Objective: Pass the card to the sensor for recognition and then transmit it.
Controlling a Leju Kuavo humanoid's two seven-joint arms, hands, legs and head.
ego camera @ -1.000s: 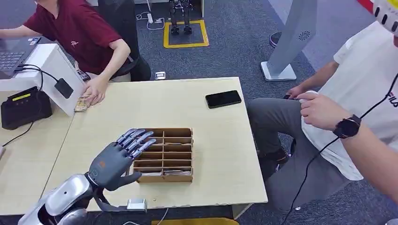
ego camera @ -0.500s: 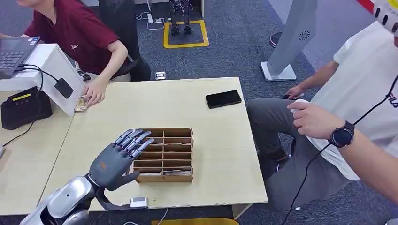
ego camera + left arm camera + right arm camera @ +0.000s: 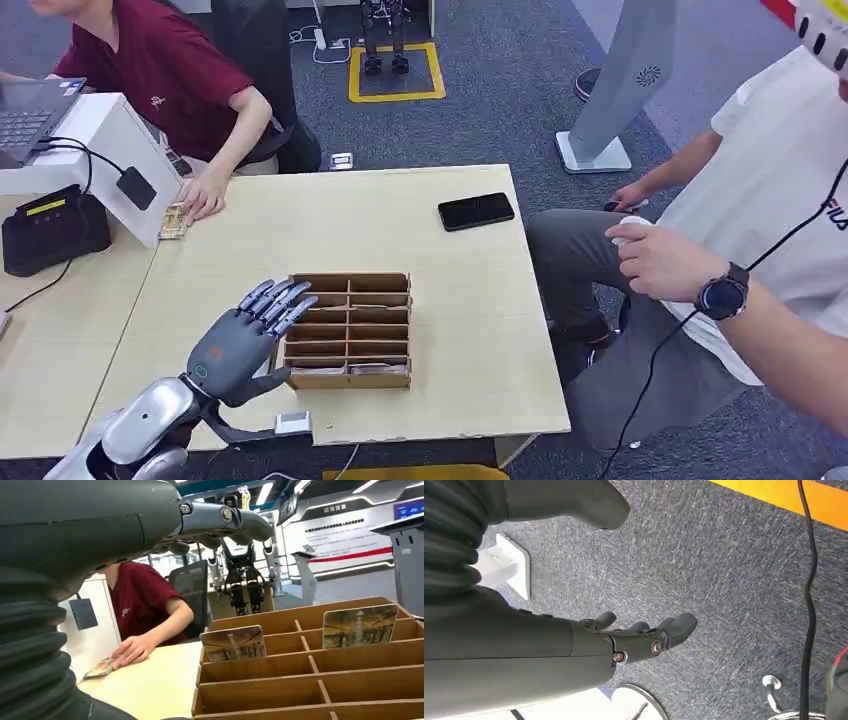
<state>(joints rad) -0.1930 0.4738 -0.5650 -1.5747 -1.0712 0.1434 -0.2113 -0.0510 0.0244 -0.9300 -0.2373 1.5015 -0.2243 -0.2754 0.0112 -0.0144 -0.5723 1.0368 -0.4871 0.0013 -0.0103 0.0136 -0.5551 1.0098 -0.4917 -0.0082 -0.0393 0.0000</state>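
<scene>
A wooden card rack (image 3: 352, 380) with several slots stands on the pale table (image 3: 470, 330). My left hand (image 3: 238, 343) hovers open at the rack's left end, fingers stretched out over its edge and holding nothing. In the left wrist view two picture cards (image 3: 233, 642) (image 3: 359, 626) stand upright in the rack (image 3: 300, 680), beyond my fingers (image 3: 225, 520). A small black sensor pad (image 3: 136, 187) hangs on the side of a white box (image 3: 105, 140) at the far left. My right hand (image 3: 634, 637) hangs over the carpet, loosely spread and empty.
A person in dark red rests a hand (image 3: 203, 196) on loose cards (image 3: 172, 222) beside the white box. A black terminal (image 3: 52, 228) sits left of it. A black phone (image 3: 476, 211) lies at the far right of the table. Another person sits close at the right.
My left hand has sunk slightly and shifted a little left, its fingertips still over the rack's left slots. The seated person's hand at the right has shifted left.
</scene>
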